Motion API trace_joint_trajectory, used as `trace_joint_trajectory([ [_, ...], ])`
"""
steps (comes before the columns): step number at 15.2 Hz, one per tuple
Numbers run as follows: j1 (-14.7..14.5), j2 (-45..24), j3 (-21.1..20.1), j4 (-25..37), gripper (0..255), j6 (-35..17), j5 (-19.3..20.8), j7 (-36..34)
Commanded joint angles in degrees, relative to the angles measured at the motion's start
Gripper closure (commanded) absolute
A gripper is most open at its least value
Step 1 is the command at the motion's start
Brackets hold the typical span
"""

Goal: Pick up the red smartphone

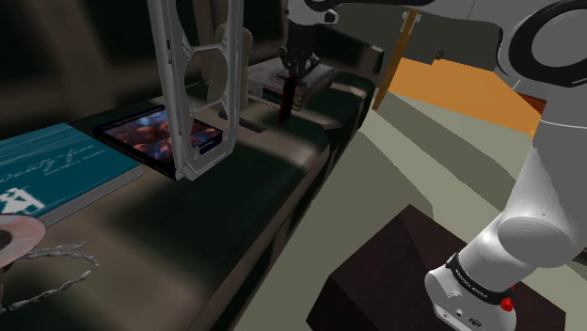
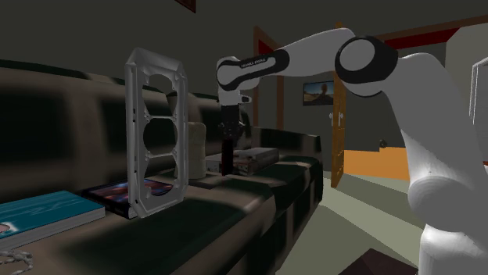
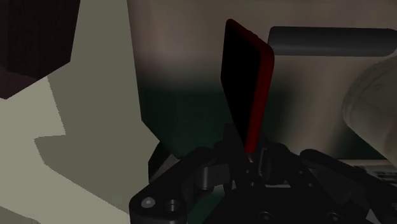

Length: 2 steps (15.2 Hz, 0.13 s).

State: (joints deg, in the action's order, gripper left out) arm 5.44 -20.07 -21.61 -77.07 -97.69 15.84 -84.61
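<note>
The red smartphone (image 3: 247, 89), with a black screen and a red rim, stands on end between the fingers (image 3: 262, 159) of my black gripper (image 3: 245, 151), which is shut on its upper end. In the shoulder view the gripper (image 1: 287, 83) points down near the far end of the dark sofa, and the phone (image 1: 285, 102) hangs upright from it, just over the seat. The second exterior view shows the gripper (image 2: 227, 141) holding the phone (image 2: 227, 160) vertically above the cushion.
A tall white frame (image 1: 198, 85) stands upright on the sofa seat, beside a dark book with a colourful cover (image 1: 146, 132). A teal book (image 1: 56, 169) and a chain (image 1: 52, 268) lie nearer. Grey flat boxes (image 2: 254, 158) sit behind the gripper. The stand (image 1: 395, 273) is at lower right.
</note>
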Motion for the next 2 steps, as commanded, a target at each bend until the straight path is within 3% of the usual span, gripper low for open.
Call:
trace_joint_trajectory([
  [1,-0.18,-0.20,-0.02,1.32,255,1.14,0.04,0.12],
  [2,-0.19,-0.21,-0.02,1.34,255,1.15,0.05,0.12],
])
